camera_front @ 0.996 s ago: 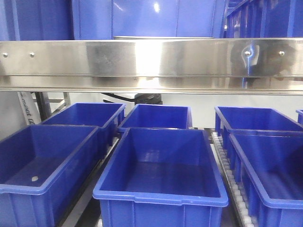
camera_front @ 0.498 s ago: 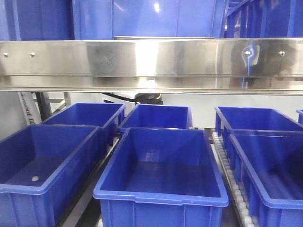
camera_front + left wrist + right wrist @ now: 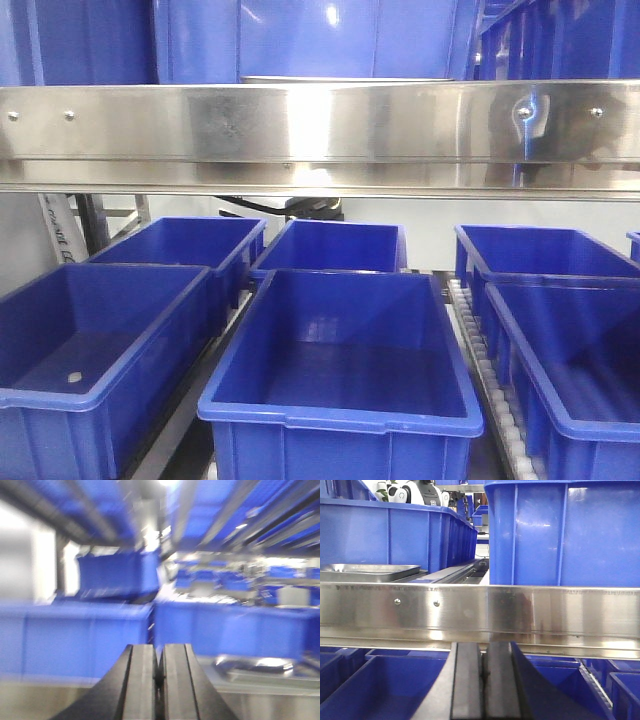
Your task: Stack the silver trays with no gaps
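Below a steel shelf rail [image 3: 320,135], the front view shows rows of blue bins [image 3: 340,350]; no gripper appears, but a silver tray's edge shows on top of the rail. From the blurred left wrist, the left gripper [image 3: 158,677] has fingers pressed together, empty; the silver tray [image 3: 255,664] lies ahead to their right. From the right wrist, the right gripper [image 3: 483,680] is likewise closed, the same silver tray [image 3: 367,571] above-left of it.

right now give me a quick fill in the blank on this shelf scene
1. The bins on the lower shelf are coloured ____.
2. In the right wrist view, the silver tray lies to the ____ of the big bin.
3. The right end effector is ____, gripping nothing.
4. The rail across the front view is made of shiny ____.

Missing words: blue; left; shut; metal
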`<state>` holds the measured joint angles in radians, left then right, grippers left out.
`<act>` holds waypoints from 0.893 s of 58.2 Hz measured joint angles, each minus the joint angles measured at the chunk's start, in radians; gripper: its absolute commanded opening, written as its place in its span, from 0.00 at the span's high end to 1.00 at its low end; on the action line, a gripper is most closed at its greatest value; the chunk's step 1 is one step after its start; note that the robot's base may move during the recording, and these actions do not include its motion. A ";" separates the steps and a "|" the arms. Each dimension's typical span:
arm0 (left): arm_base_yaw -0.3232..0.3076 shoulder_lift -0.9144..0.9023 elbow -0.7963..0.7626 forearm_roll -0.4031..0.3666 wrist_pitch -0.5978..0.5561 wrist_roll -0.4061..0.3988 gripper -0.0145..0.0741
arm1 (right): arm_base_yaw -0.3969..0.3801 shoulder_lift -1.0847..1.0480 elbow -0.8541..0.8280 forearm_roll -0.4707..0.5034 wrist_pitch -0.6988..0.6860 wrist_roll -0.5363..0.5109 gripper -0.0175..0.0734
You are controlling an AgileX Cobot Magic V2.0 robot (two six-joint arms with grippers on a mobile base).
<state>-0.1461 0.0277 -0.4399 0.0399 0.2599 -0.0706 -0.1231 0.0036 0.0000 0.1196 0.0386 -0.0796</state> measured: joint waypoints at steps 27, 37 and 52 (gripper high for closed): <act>0.106 0.006 0.381 -0.054 -0.120 0.021 0.85 | 0.000 0.000 0.000 0.000 0.000 0.000 0.89; 0.082 0.006 0.437 -0.040 -0.191 0.019 0.85 | 0.000 0.000 0.000 0.000 0.000 0.000 0.89; -0.012 0.006 0.441 0.040 -0.249 0.019 0.85 | 0.000 0.000 0.000 0.000 0.000 0.000 0.89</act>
<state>-0.1578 0.0338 0.0012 0.0798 0.0106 -0.0512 -0.1231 0.0036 0.0000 0.1196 0.0386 -0.0796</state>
